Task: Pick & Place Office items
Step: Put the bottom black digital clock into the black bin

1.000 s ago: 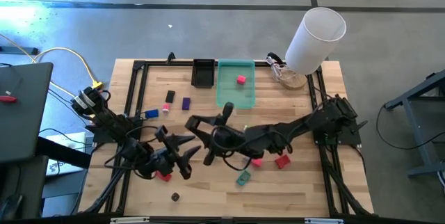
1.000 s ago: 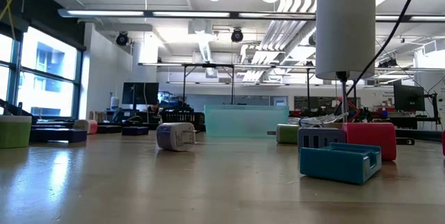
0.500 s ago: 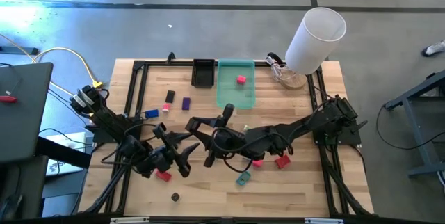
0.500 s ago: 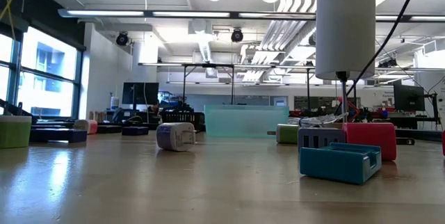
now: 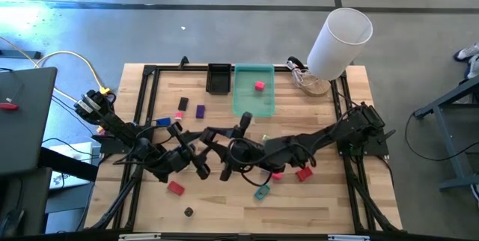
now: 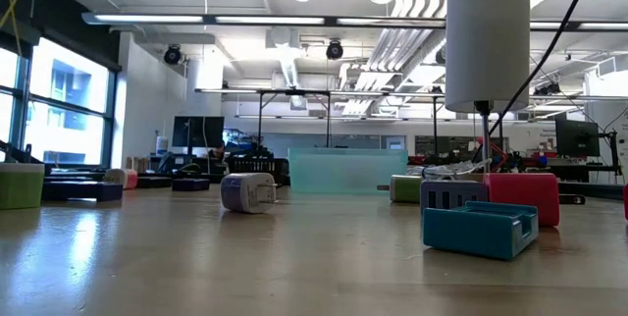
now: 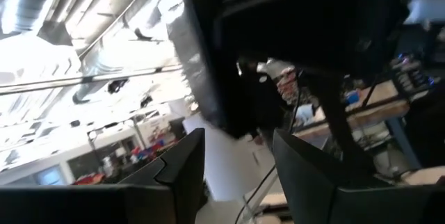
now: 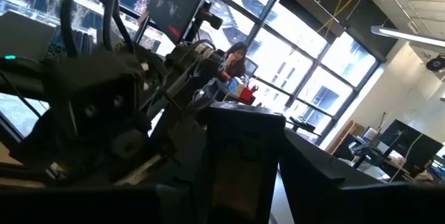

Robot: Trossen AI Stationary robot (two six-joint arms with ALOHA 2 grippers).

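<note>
Where arms cross, both grippers' contents unclear

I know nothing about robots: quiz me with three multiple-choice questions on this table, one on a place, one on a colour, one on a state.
1. Where does the pink block lie?
A. in the green tray
B. in the black tray
C. on the floor

2. What colour is the block near the left claw?
A. white
B. red
C. yellow

3. How does the white cylinder stand in the low view?
A. lying flat
B. crushed
C. upright

Answers: 1 A, the high view shows it inside the tray's walls. 2 B, it shows red on the wood just below the left arm. 3 C, the low view shows it standing tall at the table's far side.
</note>
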